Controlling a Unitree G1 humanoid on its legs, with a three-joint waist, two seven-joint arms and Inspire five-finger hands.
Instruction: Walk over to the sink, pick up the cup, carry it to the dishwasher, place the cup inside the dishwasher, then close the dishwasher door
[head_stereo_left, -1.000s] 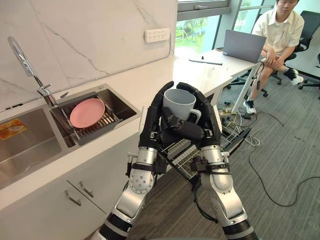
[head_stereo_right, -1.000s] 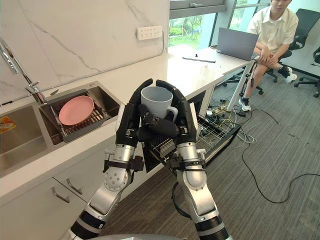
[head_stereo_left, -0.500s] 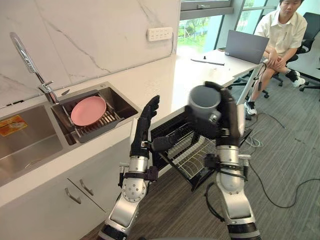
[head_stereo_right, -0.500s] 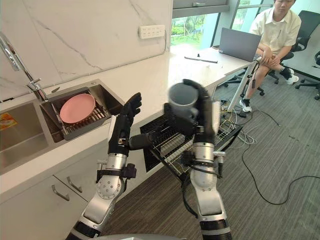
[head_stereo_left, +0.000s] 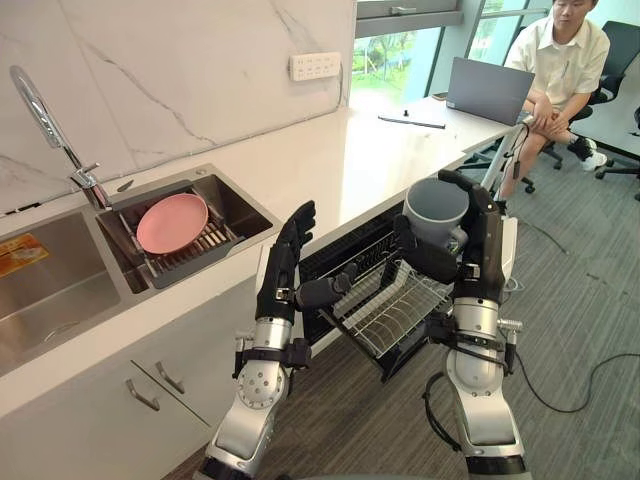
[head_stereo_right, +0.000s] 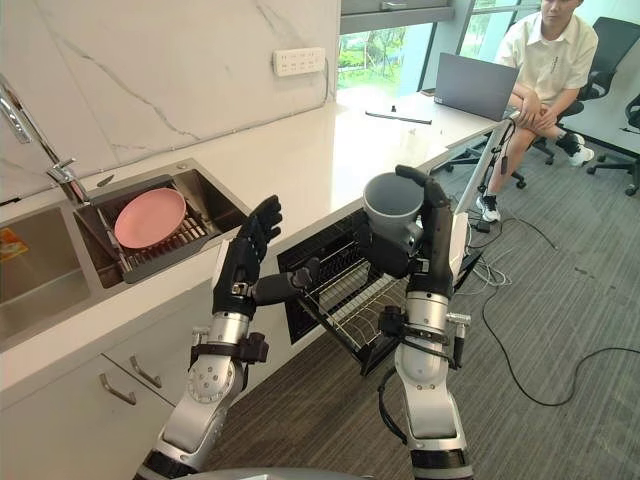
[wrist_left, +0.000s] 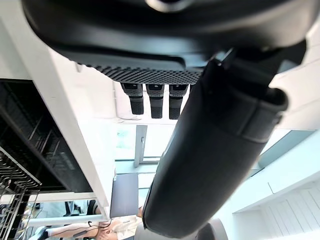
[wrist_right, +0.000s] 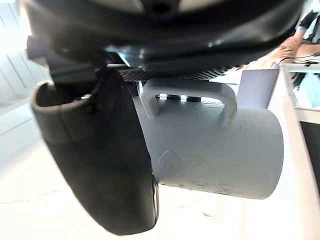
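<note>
My right hand (head_stereo_left: 478, 255) holds the grey cup (head_stereo_left: 436, 211) upright in the air, fingers and thumb curled round it, above the pulled-out wire rack (head_stereo_left: 395, 310) of the open dishwasher (head_stereo_left: 345, 255). In the right wrist view the cup (wrist_right: 220, 150) lies against the palm, its handle under the fingers (wrist_right: 172, 75). My left hand (head_stereo_left: 285, 265) stands open with straight fingers, empty, in front of the counter edge left of the rack. The left wrist view has the left hand's thumb (wrist_left: 210, 155) and straight fingers (wrist_left: 152, 97) by the counter.
A sink (head_stereo_left: 60, 290) with a tap (head_stereo_left: 45, 125) is at the left; a pink plate (head_stereo_left: 172, 222) lies on its drain rack. The white counter (head_stereo_left: 340, 160) runs right. A seated person (head_stereo_left: 560, 70) and a laptop (head_stereo_left: 488, 92) are at the far right desk.
My hands have parted: the left let go of the cup and drew back to the left, open. The right hand carried the cup rightward and lower over the dishwasher rack.
</note>
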